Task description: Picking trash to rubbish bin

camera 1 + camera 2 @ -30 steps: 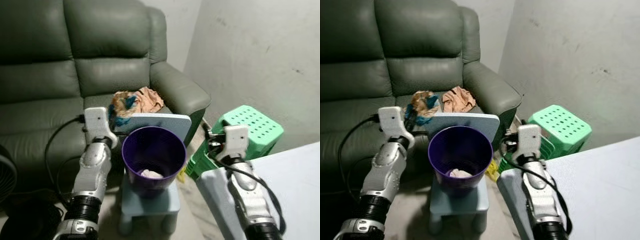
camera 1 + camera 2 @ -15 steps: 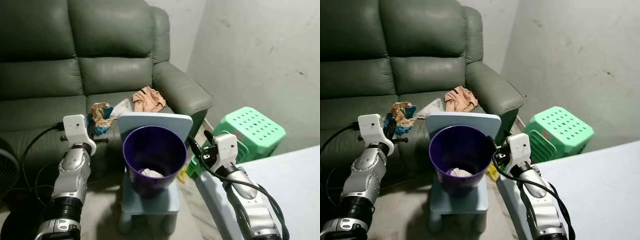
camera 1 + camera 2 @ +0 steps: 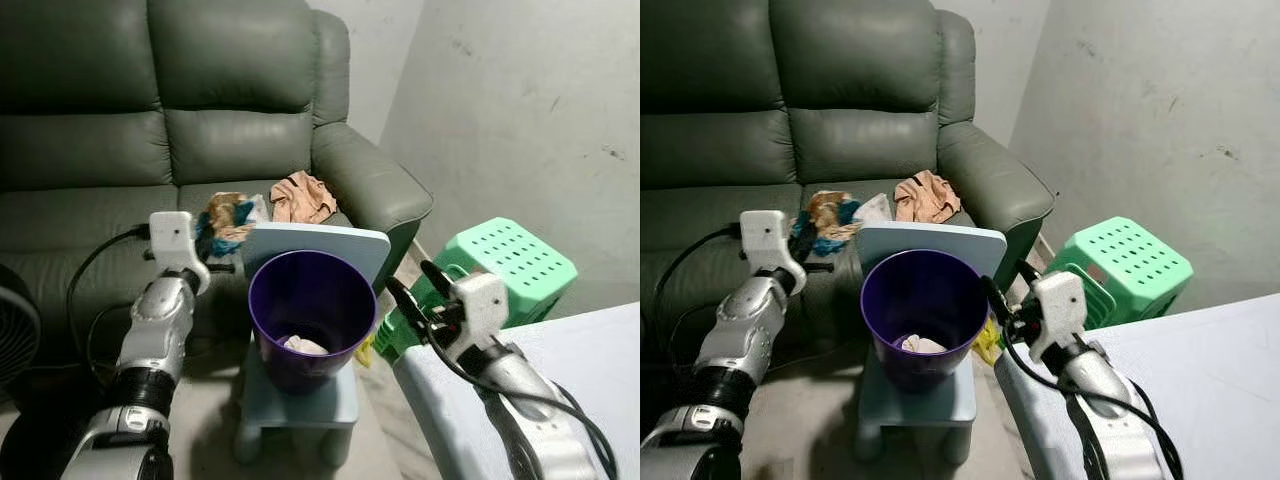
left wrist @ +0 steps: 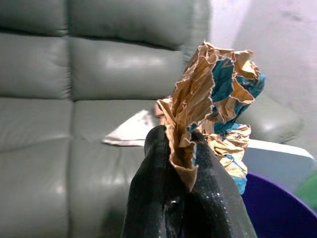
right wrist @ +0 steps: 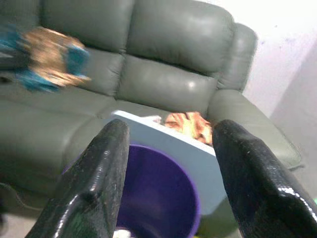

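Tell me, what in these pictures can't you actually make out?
- Purple bin: its wall hides most of the bottom; the pale scrap inside can't be identified.
- Crumpled wrapper in the left gripper: any print is unreadable, and it is blurred in the right wrist view.
- Right gripper: its fingers are cut off by that view's lower edge.
- Orange trash on the sofa: too small to tell what it is.
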`<state>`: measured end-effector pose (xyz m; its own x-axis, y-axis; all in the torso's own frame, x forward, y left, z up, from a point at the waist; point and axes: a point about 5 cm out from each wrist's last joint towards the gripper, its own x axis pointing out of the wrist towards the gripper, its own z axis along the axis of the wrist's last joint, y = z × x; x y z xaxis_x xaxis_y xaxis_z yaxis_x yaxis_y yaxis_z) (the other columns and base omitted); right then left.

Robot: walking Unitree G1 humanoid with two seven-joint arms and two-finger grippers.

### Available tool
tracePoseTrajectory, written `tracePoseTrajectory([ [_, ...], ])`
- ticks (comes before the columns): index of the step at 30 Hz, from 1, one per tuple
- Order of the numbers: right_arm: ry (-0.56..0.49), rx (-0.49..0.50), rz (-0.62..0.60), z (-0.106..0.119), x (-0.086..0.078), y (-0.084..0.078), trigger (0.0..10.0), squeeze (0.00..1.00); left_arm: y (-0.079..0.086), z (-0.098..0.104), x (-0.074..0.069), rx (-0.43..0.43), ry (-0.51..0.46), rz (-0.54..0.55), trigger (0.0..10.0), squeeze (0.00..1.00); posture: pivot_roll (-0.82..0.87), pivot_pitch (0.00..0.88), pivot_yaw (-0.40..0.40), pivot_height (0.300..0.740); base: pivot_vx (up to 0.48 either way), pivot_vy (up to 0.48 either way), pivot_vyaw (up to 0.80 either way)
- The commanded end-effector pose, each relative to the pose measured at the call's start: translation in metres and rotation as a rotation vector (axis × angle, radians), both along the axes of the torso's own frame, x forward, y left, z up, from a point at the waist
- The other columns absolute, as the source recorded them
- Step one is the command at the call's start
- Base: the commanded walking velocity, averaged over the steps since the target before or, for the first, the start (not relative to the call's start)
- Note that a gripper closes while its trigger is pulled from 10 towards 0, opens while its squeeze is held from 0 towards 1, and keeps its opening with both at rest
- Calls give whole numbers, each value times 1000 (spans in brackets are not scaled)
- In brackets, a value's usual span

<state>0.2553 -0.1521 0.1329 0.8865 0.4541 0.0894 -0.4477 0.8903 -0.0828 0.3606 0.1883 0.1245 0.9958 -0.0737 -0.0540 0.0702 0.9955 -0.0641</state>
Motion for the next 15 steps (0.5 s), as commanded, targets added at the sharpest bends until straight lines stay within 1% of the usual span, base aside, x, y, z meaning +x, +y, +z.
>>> tracePoseTrajectory([
  [1,-9,6,-5,8,-4,-5,10000,0,-6,1,3,15,7,-36,10000,0,-57,86,-164,740,0,0,0],
  [2,-11,9,0,13,-11,-5,10000,0,-9,1,4,14,9,-58,10000,0,-79,120,-172,740,0,0,0],
  [5,8,-12,18,17,-22,-4,10000,0,-13,0,7,23,18,-91,10000,0,-97,143,-176,740,0,0,0],
  [6,14,-21,18,18,-26,-5,10000,0,-15,0,7,13,17,-97,10000,0,-125,174,-184,740,0,0,0],
  [7,17,-26,18,20,-28,-6,10000,0,-16,1,7,5,15,-100,10000,0,-125,174,-184,740,0,0,0],
  [8,25,-44,13,23,-34,-8,10000,0,-19,-1,9,8,26,-110,10000,0,-145,193,-190,740,0,0,0],
  [9,29,-51,10,24,-35,-8,10000,0,-20,-2,10,11,29,-115,10000,0,-145,193,-190,740,0,0,0],
  [10,41,-70,0,26,-39,-11,10000,0,-24,-2,11,13,35,-130,10000,0,-165,217,-199,740,0,0,0],
  [12,49,-79,-8,26,-41,-12,10000,0,-26,-2,11,15,37,-134,10000,0,-174,228,-202,740,0,0,0],
  [13,66,-97,-27,26,-45,-15,10000,0,-30,-1,13,4,33,-151,10000,0,-185,245,-210,740,0,0,0],
  [14,70,-101,-31,26,-46,-16,10000,0,-31,0,14,-1,31,-156,10000,0,-185,245,-210,740,0,0,0],
  [15,84,-109,-36,26,-50,-17,10000,0,-33,1,15,0,31,-160,10000,0,-197,263,-218,740,0,0,0],
])
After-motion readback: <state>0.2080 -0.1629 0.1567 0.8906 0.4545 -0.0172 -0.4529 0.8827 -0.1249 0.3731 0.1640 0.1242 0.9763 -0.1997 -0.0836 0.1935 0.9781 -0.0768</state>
